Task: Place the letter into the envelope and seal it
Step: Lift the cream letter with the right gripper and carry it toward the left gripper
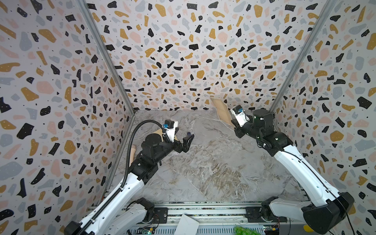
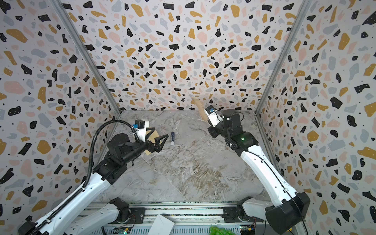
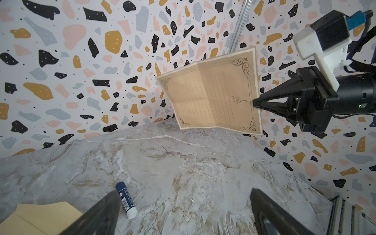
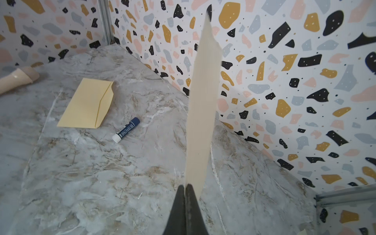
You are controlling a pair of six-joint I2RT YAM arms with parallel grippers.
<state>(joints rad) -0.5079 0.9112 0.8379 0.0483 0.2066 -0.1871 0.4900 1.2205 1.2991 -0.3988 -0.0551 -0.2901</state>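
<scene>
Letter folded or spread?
Spread: the letter shows its full bordered face, creased but unfolded, pinched at one edge by the right end effector.

The letter (image 3: 211, 95) is thin cream-beige paper, matt, crossed by soft fold creases, with a dark printed border. The envelope (image 4: 87, 103) is tan kraft paper, matt and smooth, with one crisp flap fold. The bench (image 3: 183, 173) has a grey marble-look surface, smooth with a faint sheen. The glue stick (image 4: 126, 130) is smooth, lightly glossy plastic. The jaws of the right gripper (image 4: 186, 186) and the left gripper (image 3: 184, 192) are matt black plastic; the arm shells (image 1: 301, 173) are glossy white plastic. The walls (image 1: 183, 50) carry a matt printed terrazzo pattern, joined by silvery metal corner posts (image 1: 105, 55). A grooved bare-metal rail (image 1: 203, 211) lines the bench's near edge.
</scene>
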